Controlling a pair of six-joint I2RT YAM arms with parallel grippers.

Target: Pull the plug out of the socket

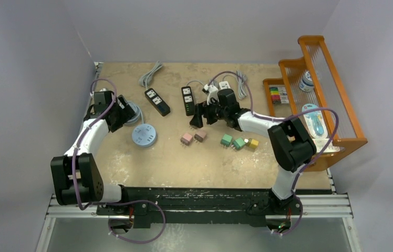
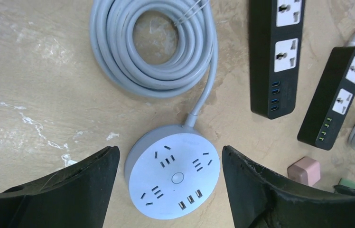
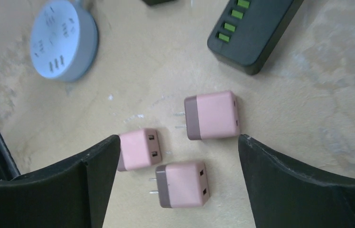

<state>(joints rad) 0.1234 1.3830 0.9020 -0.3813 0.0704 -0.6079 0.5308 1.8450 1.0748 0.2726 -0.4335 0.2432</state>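
A round blue-grey socket lies flat on the table, and nothing is plugged into it. My left gripper hovers over it, open, with a finger on either side and a gap to each. My right gripper is open above three loose pink plugs. One plug lies between the fingers with its prongs to the left. A second plug lies just beyond. The third plug is tilted and blurred beside the left finger; whether they touch I cannot tell.
Two black power strips and a white one lie at the back. The socket's grey cable is coiled behind it. Green plugs and a yellow one sit to the right. An orange rack stands far right.
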